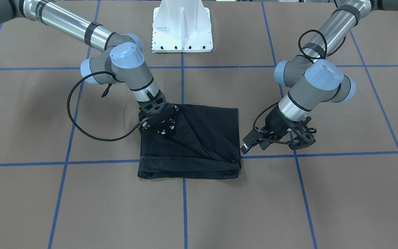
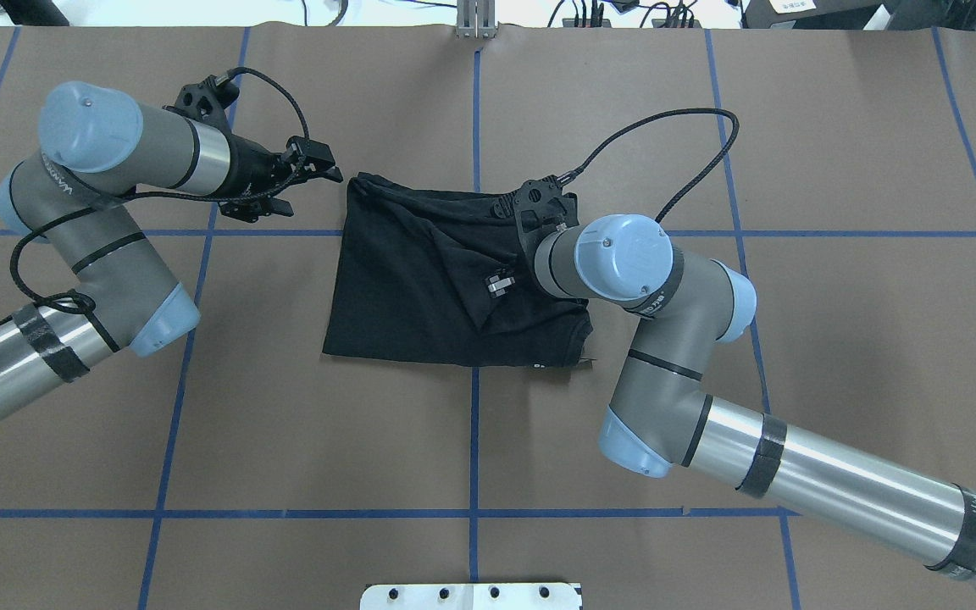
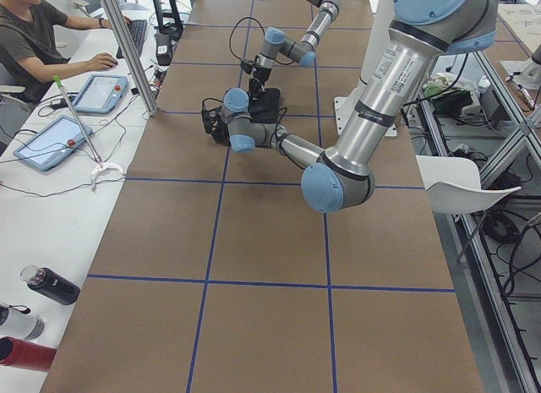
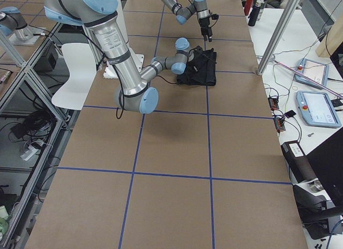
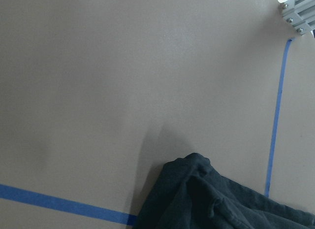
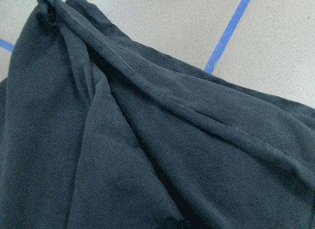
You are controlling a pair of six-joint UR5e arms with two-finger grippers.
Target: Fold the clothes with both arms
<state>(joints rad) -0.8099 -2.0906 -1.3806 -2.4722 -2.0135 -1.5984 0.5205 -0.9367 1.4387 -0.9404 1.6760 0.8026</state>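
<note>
The left jaws are open, the right ones closing; the folded T-shirt (image 2: 403, 288) lies long axis left-right.

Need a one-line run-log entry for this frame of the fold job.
T-shirt: folded rectangle, top creased | right gripper: at its right edge, jaws closing | left gripper: off it, beside far-left corner, jaws open

Overhead ref, robot at 6: T-shirt (image 2: 420, 288) lies mid-table (image 2: 285, 424), pedestal base (image 2: 471, 596) at its 6 o'clock, well apart. R gripper (image 1: 162, 129) sits over the shirt's 3 o'clock side. L gripper (image 2: 297, 182) is off the shirt at 10 o'clock, just beside that far corner, over bare table.
</note>
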